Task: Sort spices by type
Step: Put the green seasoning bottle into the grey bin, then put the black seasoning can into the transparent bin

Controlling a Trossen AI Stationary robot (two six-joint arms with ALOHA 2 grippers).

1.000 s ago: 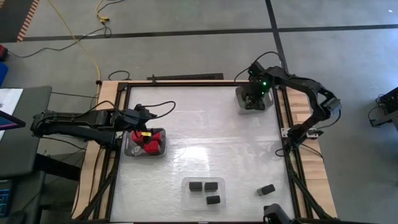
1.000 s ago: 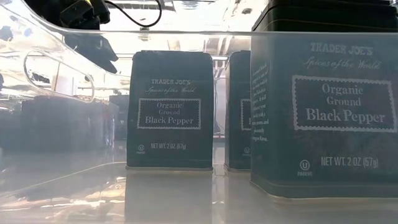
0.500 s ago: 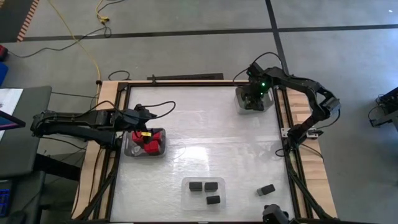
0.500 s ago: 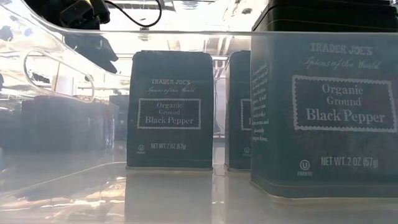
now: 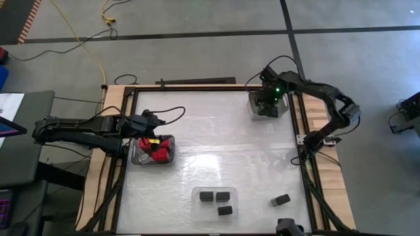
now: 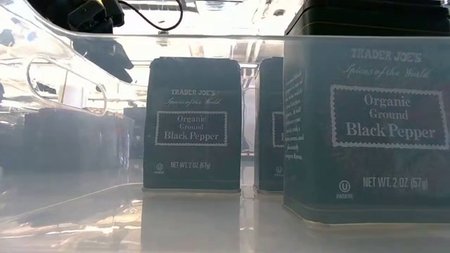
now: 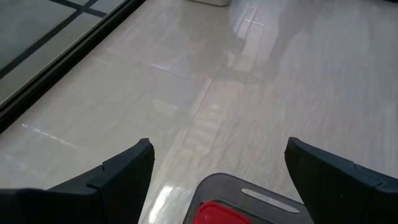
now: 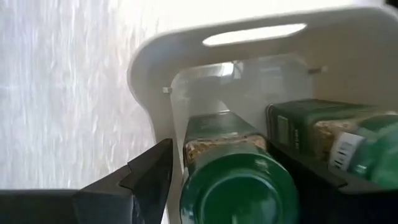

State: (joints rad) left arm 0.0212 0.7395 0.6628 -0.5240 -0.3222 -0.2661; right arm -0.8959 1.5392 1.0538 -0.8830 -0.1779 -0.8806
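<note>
In the far right corner stands a pale tray (image 5: 266, 105) holding green-lidded jars. My right gripper (image 5: 266, 99) hangs over it, pointing down, open. One green-lidded jar (image 8: 239, 186) stands upright between its fingers, and another jar (image 8: 348, 143) lies beside it. My left gripper (image 7: 217, 165) waits open above the grey tray (image 5: 154, 151) of red spices (image 5: 157, 149), with a red one (image 7: 217, 214) just below it. Black boxes (image 5: 216, 200) stand in a clear tray near the front edge, seen close in the low view as black pepper boxes (image 6: 190, 123). One black box (image 5: 282, 199) lies loose on the table. My right gripper comes from above with a finger on either side of the jar's green lid (image 8: 205, 186). A strip of tray wall shows between one finger (image 8: 149, 180) and the lid. Whether the other finger (image 8: 311, 177) touches the jar cannot be told.
The table's middle (image 5: 216, 144) is bare white surface inside a dark frame with wooden edges. The clear tray's wall (image 6: 70, 105) fills the low view. Cables run over the floor behind the table.
</note>
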